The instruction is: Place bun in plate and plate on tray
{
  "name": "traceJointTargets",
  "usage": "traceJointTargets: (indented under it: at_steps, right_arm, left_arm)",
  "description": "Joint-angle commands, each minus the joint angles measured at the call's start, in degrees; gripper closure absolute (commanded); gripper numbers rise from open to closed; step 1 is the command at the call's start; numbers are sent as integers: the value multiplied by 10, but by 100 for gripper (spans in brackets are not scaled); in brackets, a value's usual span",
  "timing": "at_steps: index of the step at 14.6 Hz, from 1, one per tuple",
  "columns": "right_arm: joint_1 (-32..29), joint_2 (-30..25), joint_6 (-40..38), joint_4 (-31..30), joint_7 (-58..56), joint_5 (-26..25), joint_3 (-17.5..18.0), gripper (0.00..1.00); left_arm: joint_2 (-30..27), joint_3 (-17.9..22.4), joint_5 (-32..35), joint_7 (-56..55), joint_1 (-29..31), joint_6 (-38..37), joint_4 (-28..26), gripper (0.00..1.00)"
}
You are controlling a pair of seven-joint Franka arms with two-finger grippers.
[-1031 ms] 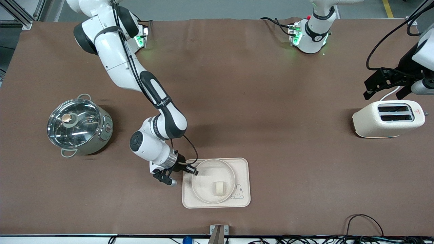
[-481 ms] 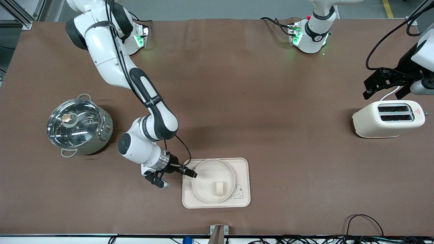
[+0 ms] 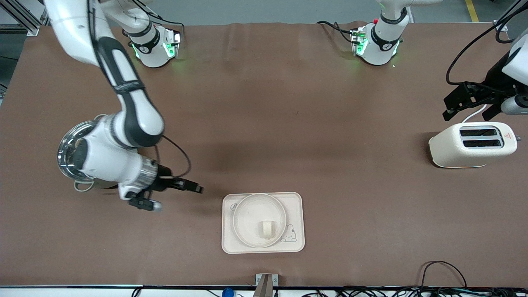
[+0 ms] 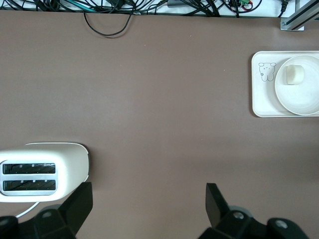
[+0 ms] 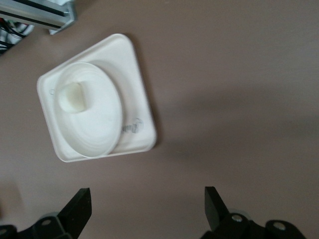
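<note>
Bun [image 3: 267, 229] in the plate [image 3: 247, 222], on the part nearer the front camera, flat side down as far as can be seen. Plate on the tray [image 3: 297, 243], its rim inside the tray's edges (bear drawing peeking out just beside the plate). Tray flat on the brown table [image 3: 288, 123], close to the front camera's edge.

Right gripper [image 3: 190, 187] up over bare table, between the pot [image 3: 68, 144] and the tray. Fingers [image 5: 79, 209] spread wide, nothing between them. Bun, plate and tray all well apart from those fingers, toward the left arm's end from them. In the right wrist view, tray [image 5: 142, 129], plate [image 5: 99, 129] and bun [image 5: 71, 97] out ahead of the open fingers, not touching them.

Left gripper [image 3: 468, 103] up in the air by the toaster [image 3: 470, 145], at the left arm's end of the table, waiting. Fingers [image 4: 79, 204] wide apart too, holding nothing (toaster [image 4: 45, 172] just beside one finger in the left wrist view). Tray [image 4: 259, 94], plate [image 4: 299, 102] and bun [image 4: 294, 74] far off from them.
</note>
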Motion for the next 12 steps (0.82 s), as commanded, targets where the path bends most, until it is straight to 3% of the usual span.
traceJointTargets:
  at_steps: [1,5,8,12]
  right_arm:
    - [-31,-88,-43,-79,-21,-109,-3,0]
    - [-104,-185,-167,-80,-45,-237,-9,0]
    - [-132,-244,-218,-77,-79,-299,-9,0]
    - [-152,-272,-347,-13,-110,-308,-33,0]
  left_arm:
    - [2,2,4,4,-1,-6,8,0]
    - [2,2,4,5,-1,-6,8,0]
    - [2,2,4,5,-2,-6,7,0]
    - [2,2,4,5,-1,-6,8,0]
